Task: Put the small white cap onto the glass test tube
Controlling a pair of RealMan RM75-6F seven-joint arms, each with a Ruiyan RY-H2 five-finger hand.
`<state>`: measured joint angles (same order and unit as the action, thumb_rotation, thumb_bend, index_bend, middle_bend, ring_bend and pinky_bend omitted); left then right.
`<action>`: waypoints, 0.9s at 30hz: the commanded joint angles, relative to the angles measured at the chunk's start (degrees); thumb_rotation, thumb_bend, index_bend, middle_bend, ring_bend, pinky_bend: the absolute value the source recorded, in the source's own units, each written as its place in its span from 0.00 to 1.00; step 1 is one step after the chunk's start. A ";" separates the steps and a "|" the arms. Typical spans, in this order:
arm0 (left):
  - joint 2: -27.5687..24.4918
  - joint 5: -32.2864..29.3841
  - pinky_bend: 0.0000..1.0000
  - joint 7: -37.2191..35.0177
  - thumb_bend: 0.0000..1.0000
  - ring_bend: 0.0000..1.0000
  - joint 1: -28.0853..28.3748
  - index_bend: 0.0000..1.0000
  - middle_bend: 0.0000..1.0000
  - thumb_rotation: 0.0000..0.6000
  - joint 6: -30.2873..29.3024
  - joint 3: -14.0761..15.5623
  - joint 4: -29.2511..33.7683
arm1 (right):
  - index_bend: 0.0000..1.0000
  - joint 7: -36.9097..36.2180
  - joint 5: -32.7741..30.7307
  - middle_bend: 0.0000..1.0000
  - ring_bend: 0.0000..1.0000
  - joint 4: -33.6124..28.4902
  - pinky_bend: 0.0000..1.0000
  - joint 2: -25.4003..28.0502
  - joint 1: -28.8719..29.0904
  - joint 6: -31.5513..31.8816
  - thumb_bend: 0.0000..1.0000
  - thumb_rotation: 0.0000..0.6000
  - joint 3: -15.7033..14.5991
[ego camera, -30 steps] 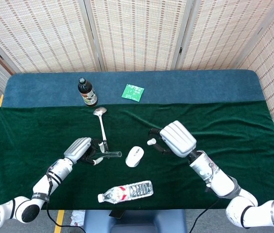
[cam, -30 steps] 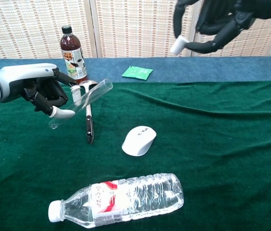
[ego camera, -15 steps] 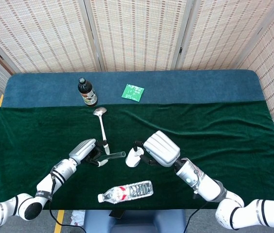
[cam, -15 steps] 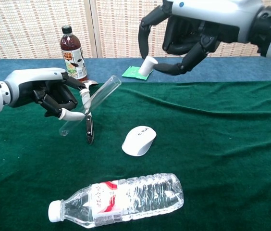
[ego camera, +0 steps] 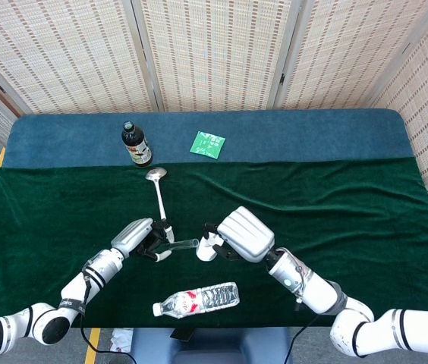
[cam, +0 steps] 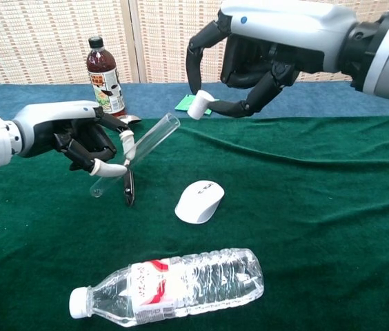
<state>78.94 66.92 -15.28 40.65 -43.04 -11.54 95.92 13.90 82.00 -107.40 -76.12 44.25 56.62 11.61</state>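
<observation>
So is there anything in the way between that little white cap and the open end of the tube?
Nothing visible. The right robot hand holds the cap in the air, just beyond the open mouth of the tube, which the left robot hand holds tilted. The mouse lies lower, on the table.

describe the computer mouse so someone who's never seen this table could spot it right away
Start at the dark green cloth covering the near part of the table and look near its middle, just beyond the plastic water bottle lying on its side. The computer mouse sits there on the cloth, to the right of the ladle. It is the only smooth, opaque white, rounded thing lying on the cloth.
</observation>
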 commanded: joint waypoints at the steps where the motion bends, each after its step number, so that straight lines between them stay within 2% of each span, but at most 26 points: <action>1: -0.05 -0.24 0.83 0.14 0.51 0.87 0.11 0.65 0.92 1.00 -0.05 0.07 0.09 | 0.67 0.17 -0.28 1.00 1.00 0.12 1.00 -0.22 0.27 -0.16 0.62 1.00 -0.03; 27: -0.24 -2.78 0.83 2.88 0.51 0.87 1.68 0.65 0.92 1.00 0.15 0.54 1.07 | 0.68 1.53 -2.09 1.00 1.00 2.33 1.00 -2.81 2.47 -0.85 0.62 1.00 -0.17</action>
<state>78.71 64.16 -12.40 42.32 -42.88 -11.01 96.97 15.41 79.92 -105.08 -78.91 46.70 55.75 11.44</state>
